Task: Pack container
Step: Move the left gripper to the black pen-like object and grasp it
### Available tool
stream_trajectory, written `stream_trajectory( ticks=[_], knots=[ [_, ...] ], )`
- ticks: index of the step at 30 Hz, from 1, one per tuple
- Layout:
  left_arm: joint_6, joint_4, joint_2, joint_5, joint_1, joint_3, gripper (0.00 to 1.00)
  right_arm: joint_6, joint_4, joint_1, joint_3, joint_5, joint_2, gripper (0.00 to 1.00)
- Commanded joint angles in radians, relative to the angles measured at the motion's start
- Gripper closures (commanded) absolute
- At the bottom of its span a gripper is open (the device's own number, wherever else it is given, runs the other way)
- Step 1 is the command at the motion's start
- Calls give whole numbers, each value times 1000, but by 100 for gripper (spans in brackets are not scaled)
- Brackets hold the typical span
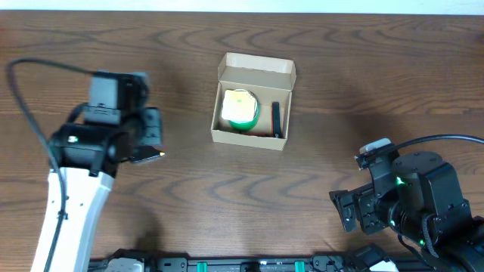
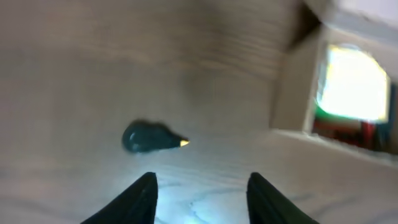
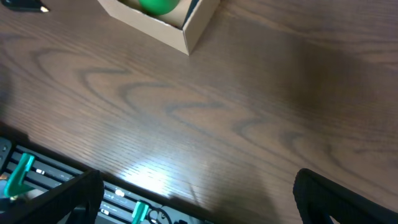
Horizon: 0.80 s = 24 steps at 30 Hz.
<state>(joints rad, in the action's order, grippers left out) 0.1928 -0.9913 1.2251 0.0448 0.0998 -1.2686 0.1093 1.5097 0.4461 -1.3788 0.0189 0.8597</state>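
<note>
The container [image 1: 227, 136] is a small tan cardboard box at the table's middle, its flap lid open at the back. Inside lie a green tape roll [image 1: 240, 110] and a thin black item [image 1: 276, 119]. The box also shows in the left wrist view [image 2: 289, 93] and in the right wrist view [image 3: 196, 28]. My left gripper [image 1: 153, 134] is open and empty, left of the box. A small dark object with a yellow tip [image 2: 149, 137] lies on the table just ahead of its fingers [image 2: 202, 182]. My right gripper [image 1: 349, 209] is open and empty, high above the table at the front right [image 3: 196, 186].
The dark object with the yellow tip also shows in the overhead view [image 1: 150, 156] and at the top left of the right wrist view [image 3: 25, 6]. A rail with green clips [image 3: 25, 177] runs along the table's front edge.
</note>
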Motion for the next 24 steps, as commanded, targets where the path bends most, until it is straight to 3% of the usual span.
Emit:
stream_trajectory(
  ticks=[1,2,5,7,12,18,24],
  knots=[
    [225,-11,3,15,-84,-15,45,-13,2,-7,-1,9,0,1],
    [227,-8,3,34,-102,-15,32,-13,2,-7,-1,10,0,1],
    [223,-4,3,30,-119,-15,11,-13,2,-7,-1,9,0,1],
    [223,10,3,28,-119,-15,3,-13,2,-7,-1,9,0,1],
    [290,42,6,25,-119,-15,5,-13,2,-7,-1,9,0,1],
    [807,-101,80,-144,-119,-13,5,-13,2,-7,-1,9,0,1],
    [973,-94,231,-145,-119,-2,5,-13,2,-7,-1,9,0,1]
  ],
)
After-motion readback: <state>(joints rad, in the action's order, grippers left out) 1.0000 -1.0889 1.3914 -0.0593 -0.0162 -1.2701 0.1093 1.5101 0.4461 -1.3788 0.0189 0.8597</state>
